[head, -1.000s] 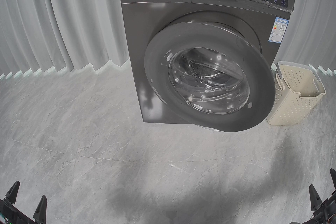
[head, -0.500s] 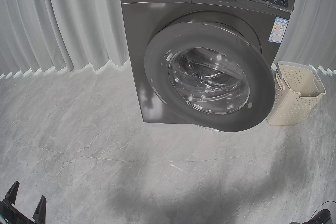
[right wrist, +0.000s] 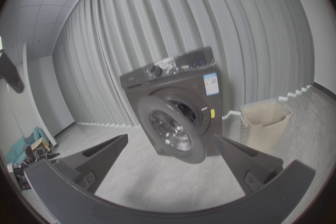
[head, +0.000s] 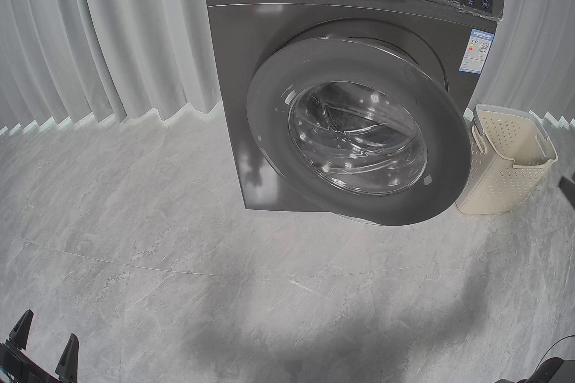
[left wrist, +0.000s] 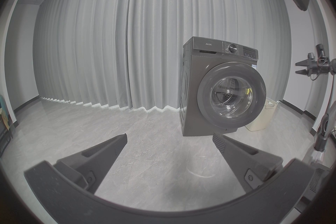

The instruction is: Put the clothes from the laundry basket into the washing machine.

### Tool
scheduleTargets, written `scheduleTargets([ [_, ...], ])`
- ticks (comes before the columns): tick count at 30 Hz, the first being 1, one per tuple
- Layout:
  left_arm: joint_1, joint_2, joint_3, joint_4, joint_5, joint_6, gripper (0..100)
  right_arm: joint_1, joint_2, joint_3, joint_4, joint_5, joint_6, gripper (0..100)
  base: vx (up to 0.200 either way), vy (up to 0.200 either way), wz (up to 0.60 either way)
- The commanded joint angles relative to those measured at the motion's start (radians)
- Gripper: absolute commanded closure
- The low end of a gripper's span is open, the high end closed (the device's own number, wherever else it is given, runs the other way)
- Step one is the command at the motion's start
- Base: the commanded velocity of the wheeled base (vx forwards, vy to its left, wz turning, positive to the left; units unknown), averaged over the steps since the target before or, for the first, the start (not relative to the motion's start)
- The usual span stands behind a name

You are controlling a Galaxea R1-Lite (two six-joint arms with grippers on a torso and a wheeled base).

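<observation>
Frankly, the contents are the hard part: the laundry basket (head: 506, 172), a pale perforated tub, is seen at a slant, and its far rim runs close to the picture's edge, so whether clothes lie inside cannot be told. Behind the glass (head: 358, 139) of the washing machine (head: 263, 73) reflections cover whatever is in the drum, and in the right wrist view the machine is blurred, its opening showing as a dark gap behind the door (head: 272, 103), which stands partly swung open. The basket stands upright on the floor (head: 150, 210), just beside the machine on the robot's right; contact between them cannot be made out. A pleated curtain (head: 108, 25) hangs behind both. The left end effector (head: 47, 339) is cut off by the head view's lower edge, two dark fingertips poking up at the near left corner; its fingers are spread with nothing between them, well apart from machine and basket, the basket lying far across on the other side. The right end effector (right wrist: 168, 137) is held up facing the machine, fingers likewise parted and empty, the basket off to one side of it and well apart.
</observation>
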State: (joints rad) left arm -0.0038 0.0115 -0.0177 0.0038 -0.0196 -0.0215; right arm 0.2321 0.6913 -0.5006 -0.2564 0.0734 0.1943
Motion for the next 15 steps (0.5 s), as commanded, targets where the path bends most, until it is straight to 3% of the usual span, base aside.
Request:
scheduleTargets([
  [1, 0.001, -0.007, 0.016, 0.001, 0.001, -0.009, 0, 0.072, 0.570, -0.016, -0.204, -0.047, 0.019, 0, 0.000, 0.000, 0.00],
  [5, 0.001, -0.007, 0.016, 0.001, 0.001, -0.008, 0, 0.053, 0.640, -0.047, -0.241, -0.067, -0.041, 0, 0.000, 0.000, 0.00],
  [11, 0.001, -0.007, 0.016, 0.001, 0.001, -0.008, 0, -0.024, 0.754, -0.116, -0.291, -0.080, -0.059, 0, 0.000, 0.000, 0.00],
  [15, 0.001, -0.007, 0.016, -0.001, 0.001, -0.008, 0, -0.068, 0.826, -0.167, -0.317, -0.118, -0.072, 0, 0.000, 0.000, 0.00],
])
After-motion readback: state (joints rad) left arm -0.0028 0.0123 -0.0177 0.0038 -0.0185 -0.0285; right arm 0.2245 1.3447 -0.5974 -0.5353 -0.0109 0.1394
